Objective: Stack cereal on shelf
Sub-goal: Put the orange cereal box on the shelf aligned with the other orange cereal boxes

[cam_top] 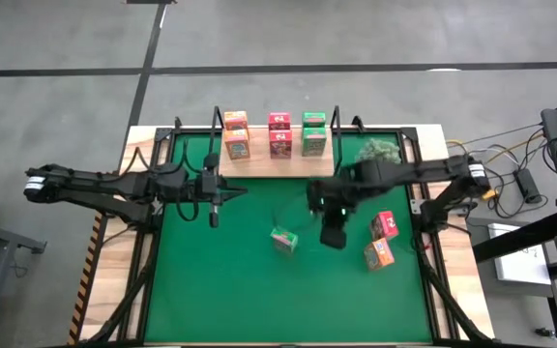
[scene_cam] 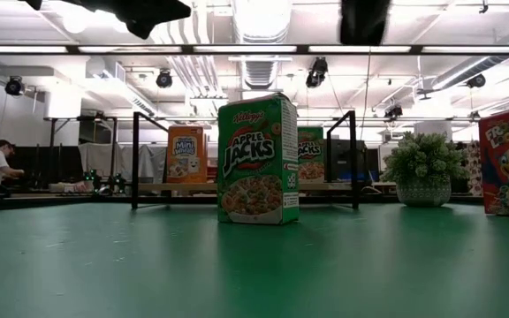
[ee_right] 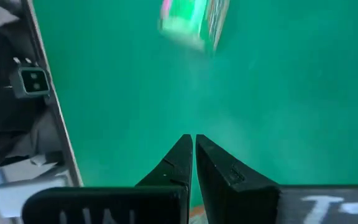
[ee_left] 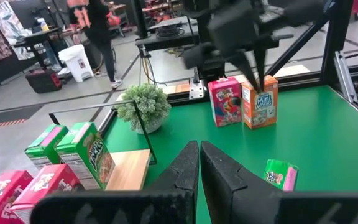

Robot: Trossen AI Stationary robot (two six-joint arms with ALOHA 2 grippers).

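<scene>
The high view looks straight down from well above on the whole worktop (cam_top: pixel 259 290) and both arms. The low view sits at mat level, facing level across the worktop into the room, close to a green Apple Jacks box (scene_cam: pixel 258 159). The left wrist view looks past its own tool (ee_left: pixel 199 163) across the mat toward the plant (ee_left: pixel 143 107) and the room. The right wrist view faces down, near the mat. All four views share the green box (cam_top: pixel 284 240).

Six cereal boxes (cam_top: pixel 279 135) on the wooden shelf (cam_top: pixel 259 159) (three more upright on the mat)
</scene>
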